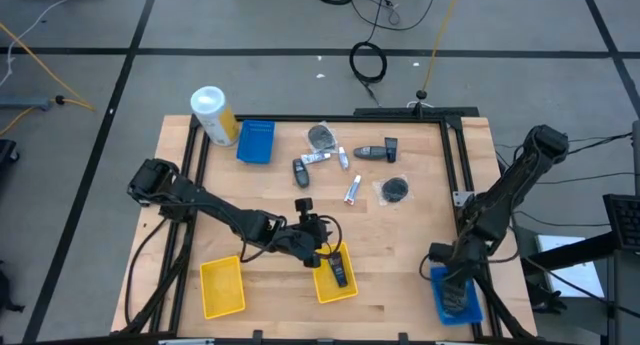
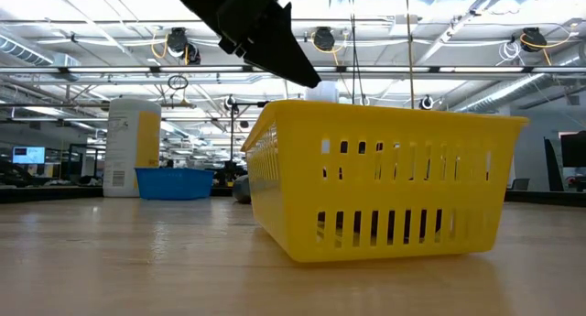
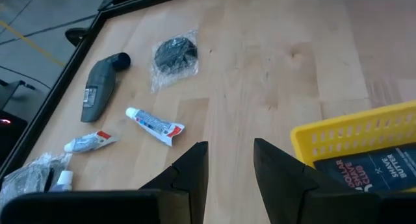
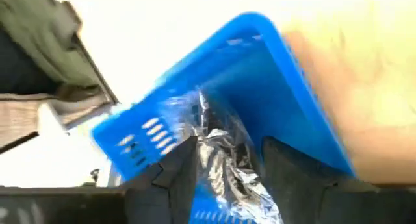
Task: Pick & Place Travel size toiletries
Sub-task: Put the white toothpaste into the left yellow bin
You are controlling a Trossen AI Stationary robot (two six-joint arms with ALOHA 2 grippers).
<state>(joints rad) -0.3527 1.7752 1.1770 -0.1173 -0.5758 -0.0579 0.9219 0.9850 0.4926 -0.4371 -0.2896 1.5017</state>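
Observation:
Several travel size toiletries lie on the table's far middle: clear-wrapped packets [image 1: 322, 137] [image 1: 395, 190], white tubes [image 1: 352, 190] [image 1: 318, 157] and dark bottles [image 1: 378, 150] [image 1: 300, 171]. In the left wrist view I see a dark bottle [image 3: 101, 84], a packet [image 3: 174, 55] and a tube [image 3: 155, 124]. My left gripper [image 1: 322, 247] [image 3: 231, 169] is open and empty, just above the far rim of a yellow tray [image 1: 335, 277] that holds a dark item [image 3: 370, 172]. My right gripper [image 1: 455, 285] [image 4: 224, 169] is open over a blue tray [image 4: 273, 74], its fingers on either side of a crinkled clear-wrapped packet [image 4: 218, 143] in the tray. My right gripper points down into the blue tray with a finger [image 4: 175, 175] on each side of the packet [image 4: 224, 178]. I cannot tell whether the fingers touch it. The packet lies on the tray's floor.
A second yellow tray [image 1: 222, 287] stands near the front left. A second blue tray [image 1: 257, 141] and a large white-and-yellow canister [image 1: 212, 115] stand at the far left. A black frame [image 1: 455, 155] borders the table. Bare wood lies between the toiletries and the front trays.

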